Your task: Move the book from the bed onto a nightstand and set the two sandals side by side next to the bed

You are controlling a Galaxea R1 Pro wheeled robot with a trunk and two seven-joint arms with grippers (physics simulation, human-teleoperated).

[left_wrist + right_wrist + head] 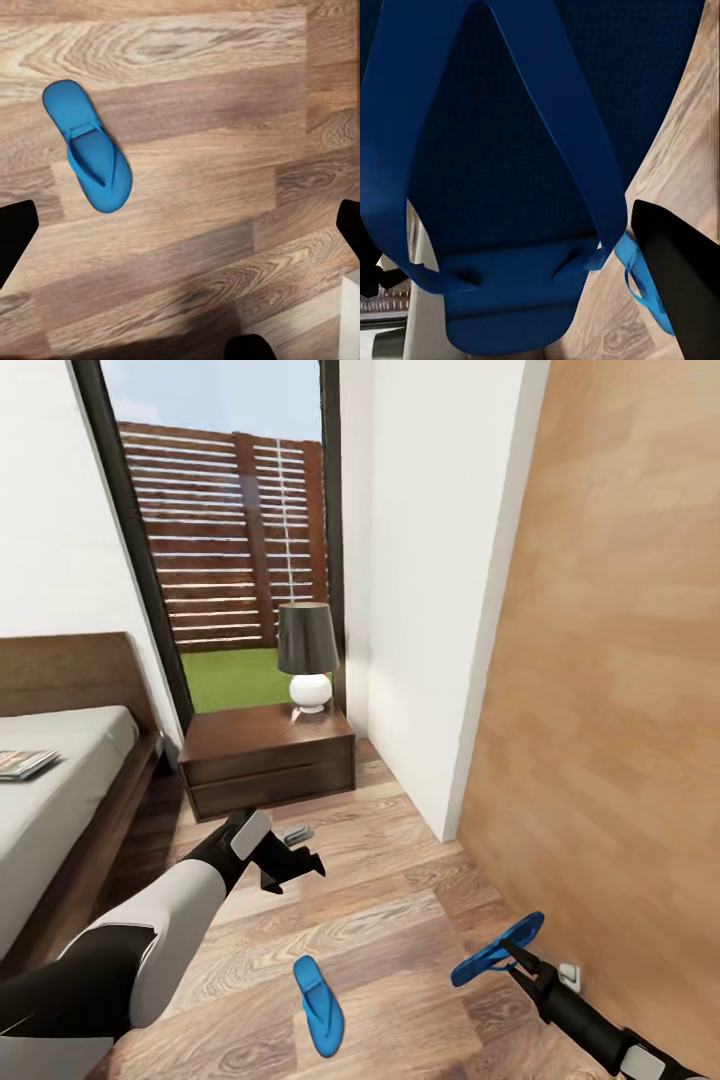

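One blue sandal (318,1005) lies flat on the wood floor, seen from above in the left wrist view (88,150). My left gripper (290,865) hovers over the floor beyond it, open and empty, its fingers (15,232) wide apart. My right gripper (520,957) is shut on the second sandal (497,950), held off the floor near the door. That sandal's sole and straps (510,150) sit close in the right wrist view. The book (25,762) lies on the bed's grey mattress (70,800) at far left. A dark nightstand (268,755) stands beside the bed.
A lamp (307,650) with a dark shade stands on the nightstand. A light-brown door (620,710) runs along the right, with a white wall (430,560) past it. A tall window (230,530) is behind the nightstand. Plank floor lies between bed and door.
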